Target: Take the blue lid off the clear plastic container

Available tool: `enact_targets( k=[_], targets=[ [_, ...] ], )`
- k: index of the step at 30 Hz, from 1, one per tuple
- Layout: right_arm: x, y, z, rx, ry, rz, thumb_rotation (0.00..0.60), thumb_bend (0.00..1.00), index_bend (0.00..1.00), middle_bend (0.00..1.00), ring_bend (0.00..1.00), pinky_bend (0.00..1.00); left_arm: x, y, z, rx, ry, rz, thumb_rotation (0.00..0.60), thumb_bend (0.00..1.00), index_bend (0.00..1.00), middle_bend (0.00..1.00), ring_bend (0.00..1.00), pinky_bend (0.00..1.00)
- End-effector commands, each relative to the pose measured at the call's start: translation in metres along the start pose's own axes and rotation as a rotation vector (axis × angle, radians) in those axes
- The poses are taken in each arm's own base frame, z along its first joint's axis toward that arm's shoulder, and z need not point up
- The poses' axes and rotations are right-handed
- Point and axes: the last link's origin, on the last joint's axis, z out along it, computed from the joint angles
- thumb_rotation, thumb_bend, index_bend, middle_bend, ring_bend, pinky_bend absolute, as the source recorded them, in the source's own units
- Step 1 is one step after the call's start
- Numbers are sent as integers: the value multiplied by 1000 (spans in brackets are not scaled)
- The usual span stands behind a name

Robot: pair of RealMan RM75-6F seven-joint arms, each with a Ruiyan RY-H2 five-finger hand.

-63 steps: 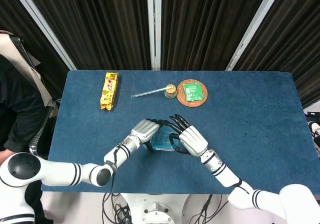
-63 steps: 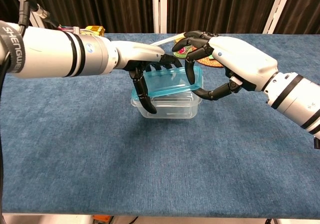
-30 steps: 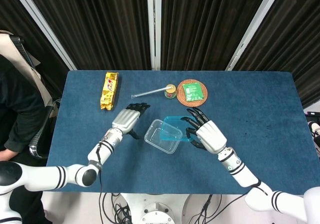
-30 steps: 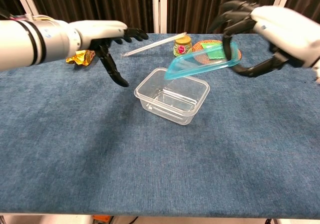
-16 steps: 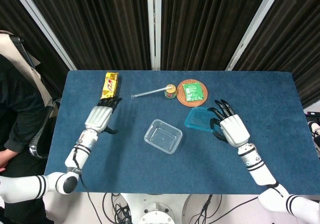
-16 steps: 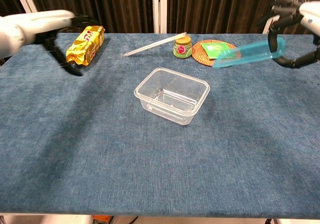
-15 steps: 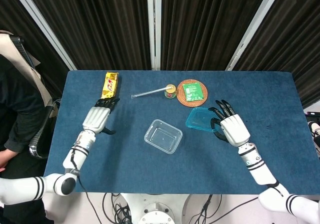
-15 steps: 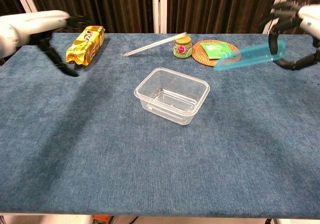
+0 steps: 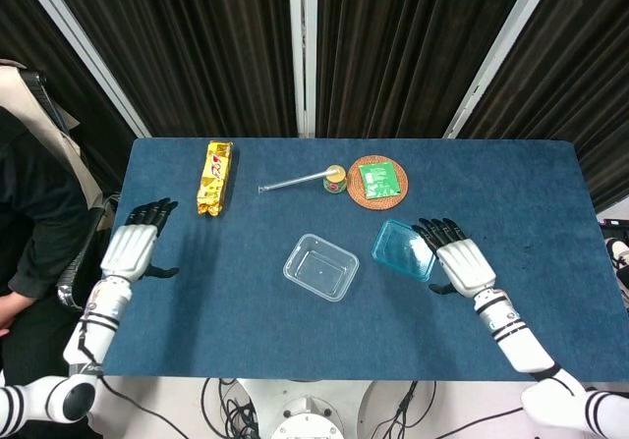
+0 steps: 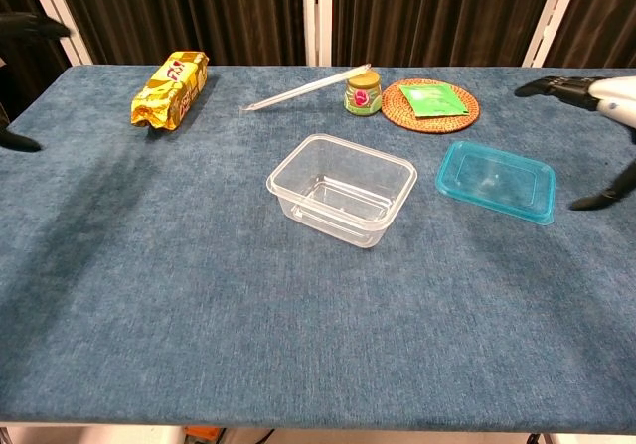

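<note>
The clear plastic container (image 9: 321,267) (image 10: 342,189) stands open and empty near the middle of the blue table. The blue lid (image 9: 403,249) (image 10: 495,180) lies flat on the cloth to its right, apart from it. My right hand (image 9: 460,263) (image 10: 594,144) hovers just right of the lid with its fingers spread, holding nothing. My left hand (image 9: 133,248) (image 10: 22,76) is at the table's left edge, fingers apart and empty; the chest view shows only its dark fingertips.
At the back of the table lie a yellow snack packet (image 9: 215,177) (image 10: 171,88), a clear straw (image 9: 292,180), a small jar (image 9: 336,179) (image 10: 364,93) and a woven coaster (image 9: 378,181) (image 10: 431,104) bearing a green packet.
My right hand set the blue lid down flat to the right of the container and let go. My left hand drew back to the table's left edge.
</note>
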Motion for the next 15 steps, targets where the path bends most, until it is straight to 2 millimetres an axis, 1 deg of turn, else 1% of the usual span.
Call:
enact_targets(
  k=[1,3,5,6,9,12,15],
  targets=[
    [17,8,-28,-48,-33,-7,600,0,0,0,0,0,9,-20,-14,46,22,-21,600,50,30,0,0,63],
    [27,12,-37,-75,39,-1,600,2,0,0,0,0,15,-35,-22,85,57,4,600,50,33,0,0,67],
    [37,15,-45,-109,113,4,600,33,0,6,0,0,21,-46,-30,121,98,39,600,50,49,0,0,69],
    [42,17,-51,-132,167,2,600,65,0,27,0,0,24,-53,-37,139,124,72,600,50,61,0,0,66],
    [49,22,-68,-179,251,9,600,149,0,86,0,0,28,-66,-56,171,171,141,600,49,73,0,0,39],
    [50,26,-86,-216,289,20,600,163,0,81,0,0,29,-72,-76,197,203,165,600,50,73,0,0,22],
    [47,27,-103,-234,297,45,600,166,0,78,0,0,27,-72,-96,188,214,159,600,50,73,0,0,20]
  ],
)
